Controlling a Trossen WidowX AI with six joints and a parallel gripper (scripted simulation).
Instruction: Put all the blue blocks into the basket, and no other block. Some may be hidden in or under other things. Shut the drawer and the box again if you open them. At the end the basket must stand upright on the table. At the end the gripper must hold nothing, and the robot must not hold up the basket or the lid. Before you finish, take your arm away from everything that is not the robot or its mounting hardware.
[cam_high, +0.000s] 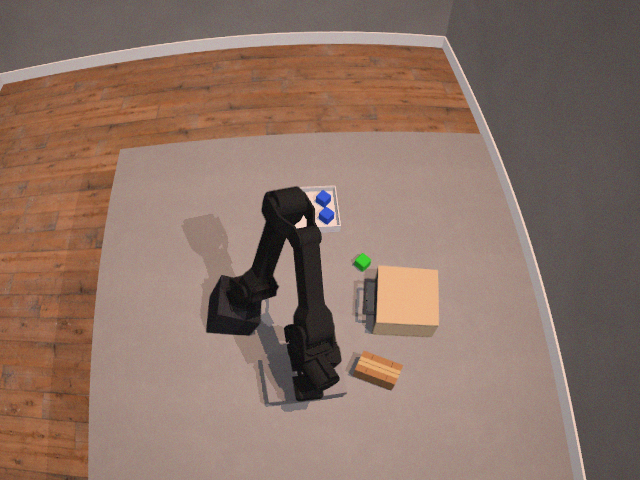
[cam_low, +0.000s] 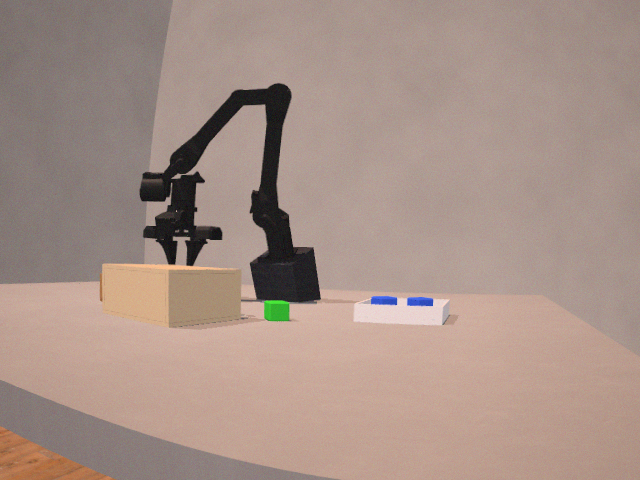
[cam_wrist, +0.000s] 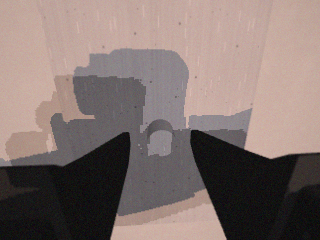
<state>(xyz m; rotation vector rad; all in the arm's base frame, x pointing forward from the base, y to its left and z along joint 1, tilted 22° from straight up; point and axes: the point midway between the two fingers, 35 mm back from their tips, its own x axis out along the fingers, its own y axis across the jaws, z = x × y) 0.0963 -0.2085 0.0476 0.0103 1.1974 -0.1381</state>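
Note:
My gripper (cam_high: 310, 390) is open and points down at a flat grey lid (cam_high: 294, 398) lying on a box at the front. In the wrist view its small round knob (cam_wrist: 160, 136) stands between my spread fingers, clear of both. The white basket (cam_high: 324, 207) stands upright at the back and holds two blue blocks (cam_high: 323, 197) (cam_high: 326, 215). It also shows in the exterior view (cam_low: 401, 311) with both blocks (cam_low: 383, 300) (cam_low: 419, 300). There my gripper (cam_low: 180, 258) is behind the cabinet, and the lid is hidden.
A tan drawer cabinet (cam_high: 406, 300) stands to the right, its dark drawer front (cam_high: 369, 297) slightly out. A green block (cam_high: 361, 261) lies between cabinet and basket. A slatted wooden box (cam_high: 377, 369) sits just right of my gripper. The arm's base (cam_high: 232, 310) is at the left.

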